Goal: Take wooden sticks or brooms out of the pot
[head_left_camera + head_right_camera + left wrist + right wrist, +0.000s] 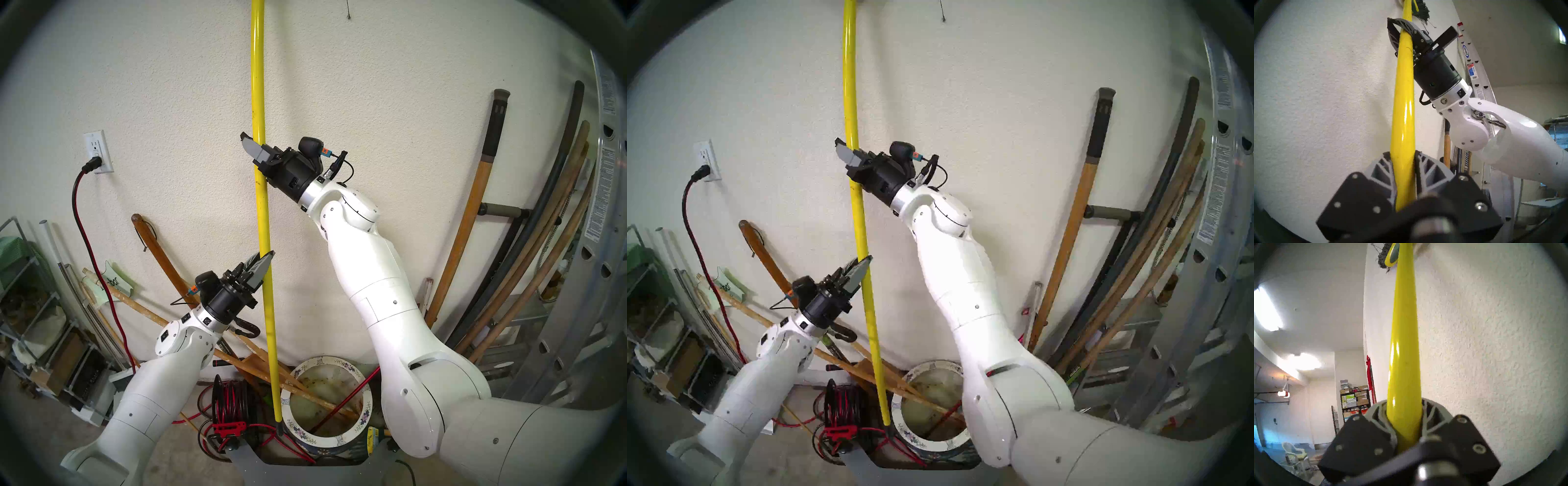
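Yellow pole of the broom (263, 203) stands almost upright against the textured wall (169, 85), head up out of frame. Right gripper (255, 149) clamps it high, left gripper (264, 263) clamps it lower. Its bottom tip hangs just at the floral pot (362, 421) rim, with a cord reel (227, 404) beside in this cluttered garage corner.

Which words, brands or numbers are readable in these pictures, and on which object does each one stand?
"WERNER": oval blue logo on the aluminium ladder behind the right gripper.
Red and blue sticker lower on that ladder: print too small to read.
Long white labels on the ladder rail in the head view: too small to read.
Pale green tag by the wall: partly hidden handwriting, not legible.
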### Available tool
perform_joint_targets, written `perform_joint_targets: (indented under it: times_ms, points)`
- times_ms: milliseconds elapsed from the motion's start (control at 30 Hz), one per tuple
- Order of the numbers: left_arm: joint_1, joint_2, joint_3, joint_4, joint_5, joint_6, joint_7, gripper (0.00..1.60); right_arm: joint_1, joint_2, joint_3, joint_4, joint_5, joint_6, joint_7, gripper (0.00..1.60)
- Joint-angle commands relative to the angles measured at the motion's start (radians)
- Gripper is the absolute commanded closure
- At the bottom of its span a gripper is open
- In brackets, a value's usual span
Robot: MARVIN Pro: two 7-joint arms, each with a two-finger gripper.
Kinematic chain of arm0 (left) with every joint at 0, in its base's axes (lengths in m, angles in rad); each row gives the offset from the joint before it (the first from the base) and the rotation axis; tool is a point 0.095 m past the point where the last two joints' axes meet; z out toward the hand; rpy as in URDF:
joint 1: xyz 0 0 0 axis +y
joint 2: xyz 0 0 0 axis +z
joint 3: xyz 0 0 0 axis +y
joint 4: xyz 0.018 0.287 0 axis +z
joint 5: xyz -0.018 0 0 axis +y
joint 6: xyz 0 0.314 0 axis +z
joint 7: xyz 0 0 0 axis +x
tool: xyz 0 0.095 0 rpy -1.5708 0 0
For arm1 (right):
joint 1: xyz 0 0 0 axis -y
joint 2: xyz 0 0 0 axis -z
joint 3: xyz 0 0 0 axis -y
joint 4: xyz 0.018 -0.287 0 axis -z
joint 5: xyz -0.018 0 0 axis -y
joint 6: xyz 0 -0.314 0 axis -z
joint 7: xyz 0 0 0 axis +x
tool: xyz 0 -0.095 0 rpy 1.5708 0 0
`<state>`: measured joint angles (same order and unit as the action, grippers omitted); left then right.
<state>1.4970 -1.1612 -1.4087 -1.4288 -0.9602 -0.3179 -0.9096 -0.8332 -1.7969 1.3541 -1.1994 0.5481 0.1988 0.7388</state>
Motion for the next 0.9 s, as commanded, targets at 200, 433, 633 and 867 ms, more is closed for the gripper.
perform_joint_targets:
  times_ms: [200, 433, 633, 867]
  points:
    - [0.13, 0.073, -0.031, -0.138, -0.005, 0.052, 0.012, 1.6, 0.144, -0.006, 0.079, 0.109, -0.02, -0.035, -0.061, 1.6]
    - [0.168, 0.076, -0.032, -0.099, 0.009, 0.042, 0.053, 1.6, 0.126, -0.014, 0.083, 0.144, -0.027, -0.073, -0.019, 1.6]
    - [0.173, 0.061, -0.017, -0.049, 0.015, 0.021, 0.075, 1.6, 0.106, -0.012, 0.081, 0.163, -0.038, -0.102, 0.019, 1.6]
    - [0.165, 0.04, 0.012, -0.006, 0.011, 0.003, 0.085, 1.6, 0.092, -0.009, 0.083, 0.201, -0.057, -0.127, 0.036, 1.6]
